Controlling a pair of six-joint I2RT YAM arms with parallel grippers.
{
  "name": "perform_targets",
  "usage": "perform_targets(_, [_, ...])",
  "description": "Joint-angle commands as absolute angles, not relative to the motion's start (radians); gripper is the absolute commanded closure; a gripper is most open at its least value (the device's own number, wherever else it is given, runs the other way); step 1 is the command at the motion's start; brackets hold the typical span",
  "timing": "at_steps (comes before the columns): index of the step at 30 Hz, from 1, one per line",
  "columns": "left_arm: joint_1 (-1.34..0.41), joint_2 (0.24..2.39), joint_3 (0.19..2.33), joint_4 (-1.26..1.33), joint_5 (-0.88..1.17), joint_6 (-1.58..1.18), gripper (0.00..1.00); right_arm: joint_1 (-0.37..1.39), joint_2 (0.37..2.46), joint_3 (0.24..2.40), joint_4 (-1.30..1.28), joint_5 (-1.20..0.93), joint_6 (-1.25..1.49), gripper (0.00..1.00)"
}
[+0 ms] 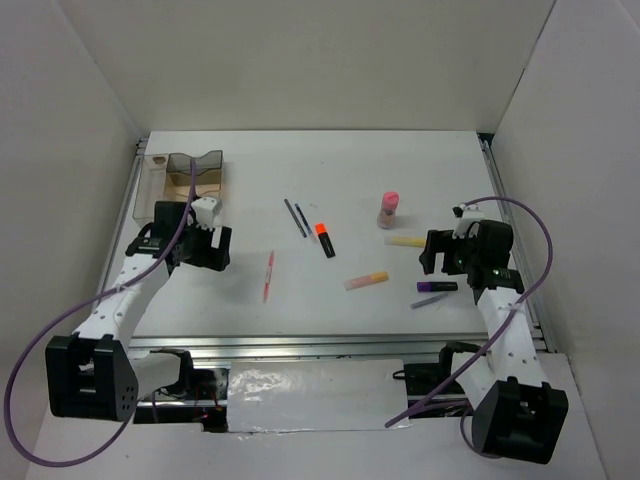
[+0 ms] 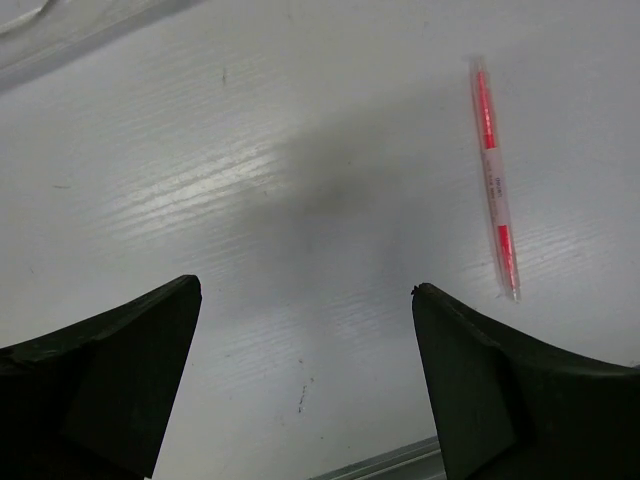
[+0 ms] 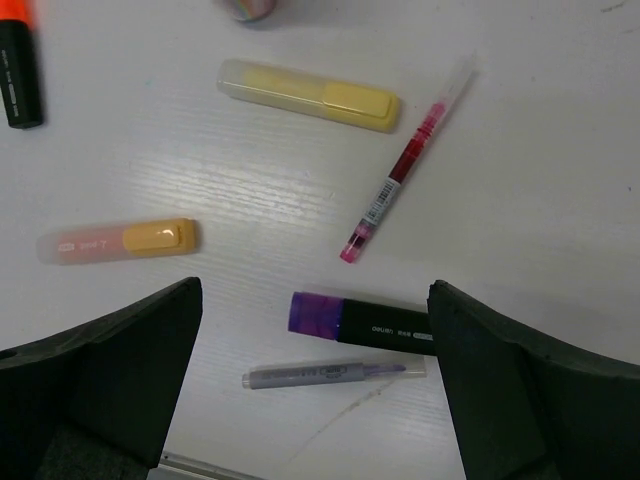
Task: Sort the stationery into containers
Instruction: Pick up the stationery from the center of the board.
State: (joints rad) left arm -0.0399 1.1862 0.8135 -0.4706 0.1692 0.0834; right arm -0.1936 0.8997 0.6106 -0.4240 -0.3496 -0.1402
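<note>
The clear organiser tray (image 1: 180, 178) stands at the far left. My left gripper (image 1: 218, 250) (image 2: 305, 290) is open and empty over bare table just in front of the tray, left of the thin red pen (image 1: 268, 275) (image 2: 495, 180). My right gripper (image 1: 430, 253) (image 3: 315, 290) is open and empty above the purple marker (image 1: 437, 287) (image 3: 360, 320). The pale yellow stick (image 1: 405, 241) (image 3: 308, 95), yellow-pink marker (image 1: 366, 281) (image 3: 118, 241), orange-capped black highlighter (image 1: 324, 238) (image 3: 18, 70), two dark pencils (image 1: 297, 218) and pink-capped tube (image 1: 388, 210) lie mid-table.
A grey-purple pen (image 1: 428, 301) (image 3: 330, 375) lies beside the purple marker. A thin magenta pen (image 3: 405, 160) lies near the yellow stick. The tray's edge shows in the left wrist view (image 2: 60, 30). White walls close in the table on three sides; a metal rail (image 1: 300, 345) runs along the front.
</note>
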Motion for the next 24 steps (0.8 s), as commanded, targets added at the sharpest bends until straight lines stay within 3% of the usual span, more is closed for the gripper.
perform_targets(1, [-0.034,1.126,0.815,-0.442,0.256,0.113,0.01,-0.166,0.864,0.592,-0.361,-0.397,-0.167,0.00])
perform_targets(6, [-0.032,1.117,0.816,-0.468,0.333,0.163,0.01,-0.071,0.883,0.610,-0.307,-0.354,-0.175,0.00])
perform_targets(24, [-0.034,1.135,0.821,-0.465,0.342,0.166,0.01,0.060,1.347,0.818,-0.063,-0.238,-0.183,0.00])
